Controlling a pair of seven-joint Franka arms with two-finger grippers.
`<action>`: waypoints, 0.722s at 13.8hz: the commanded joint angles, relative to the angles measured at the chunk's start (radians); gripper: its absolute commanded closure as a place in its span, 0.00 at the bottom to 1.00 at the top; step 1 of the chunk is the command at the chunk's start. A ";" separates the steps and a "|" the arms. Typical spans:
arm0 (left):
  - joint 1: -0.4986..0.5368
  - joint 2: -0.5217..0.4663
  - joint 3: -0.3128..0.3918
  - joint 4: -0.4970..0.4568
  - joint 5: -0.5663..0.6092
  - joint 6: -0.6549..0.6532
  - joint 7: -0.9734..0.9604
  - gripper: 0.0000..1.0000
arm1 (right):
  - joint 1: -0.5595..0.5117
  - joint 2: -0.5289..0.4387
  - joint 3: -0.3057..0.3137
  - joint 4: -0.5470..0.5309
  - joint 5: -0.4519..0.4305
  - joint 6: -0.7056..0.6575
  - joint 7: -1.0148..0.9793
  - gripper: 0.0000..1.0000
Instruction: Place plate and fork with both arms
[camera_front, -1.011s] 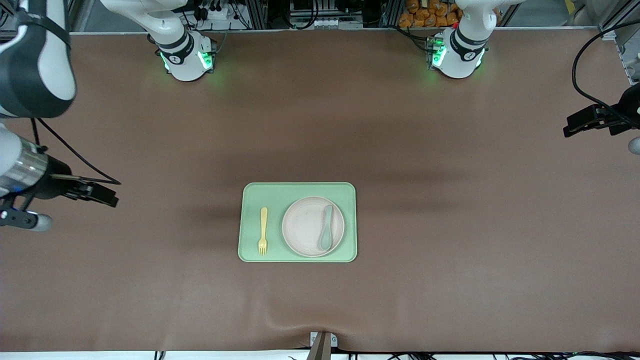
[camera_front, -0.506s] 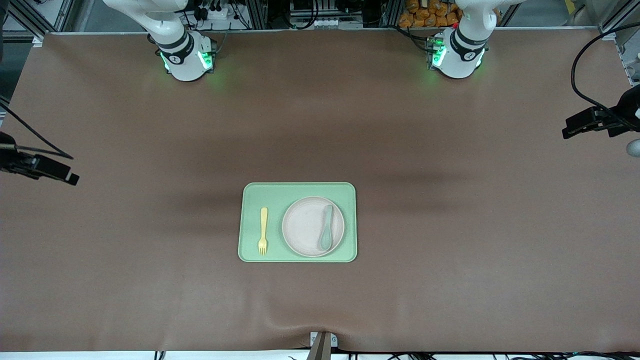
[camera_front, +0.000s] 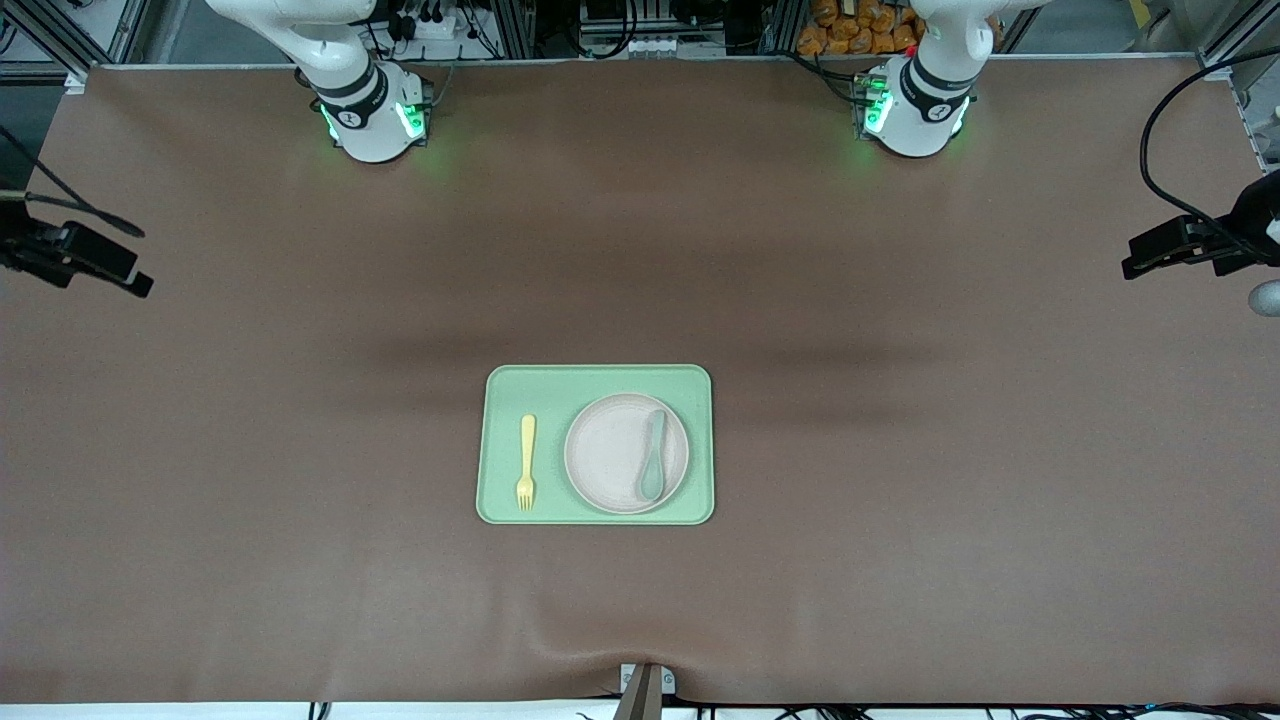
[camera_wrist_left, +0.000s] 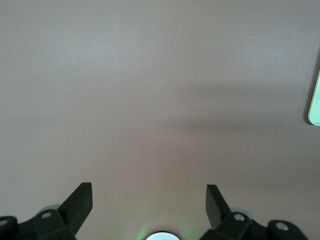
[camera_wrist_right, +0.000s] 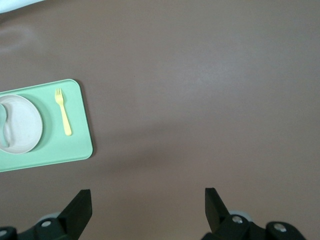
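Note:
The pale beige plate (camera_front: 605, 450) lies on the light-green tray (camera_front: 600, 380) at the table's middle. The pale-yellow fork (camera_front: 526, 462) lies on the tray beside the plate, toward the right arm's end. My right gripper (camera_front: 135, 282) is open and empty over bare table at the right arm's end. Its wrist view shows the open gripper (camera_wrist_right: 147, 202), the fork (camera_wrist_right: 63, 112), the plate (camera_wrist_right: 22, 127) and the tray (camera_wrist_right: 75, 150) well apart from it. My left gripper (camera_front: 1135, 265) is open and empty over bare table at the left arm's end, as the left wrist view (camera_wrist_left: 148, 200) also shows.
A teal-green spoon (camera_front: 653, 455) lies in the plate. A corner of the tray (camera_wrist_left: 315, 107) shows at the edge of the left wrist view. The brown table cover (camera_front: 900, 500) spreads around the tray. Black cables (camera_front: 1165, 150) hang by the left gripper.
The right arm has drawn back from over the table toward the right arm's end and toward the bases; its big upper links have left the view. The left gripper has barely moved.

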 joint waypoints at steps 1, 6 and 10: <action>0.006 0.001 -0.004 0.007 0.000 0.005 0.021 0.00 | -0.003 -0.031 0.006 -0.049 -0.026 0.029 0.002 0.00; 0.006 0.002 -0.002 0.007 0.000 0.005 0.021 0.00 | -0.001 0.026 0.028 0.037 -0.083 0.018 0.007 0.00; 0.006 0.002 -0.004 0.007 0.000 0.005 0.021 0.00 | -0.003 0.018 0.041 0.035 -0.086 -0.005 0.003 0.00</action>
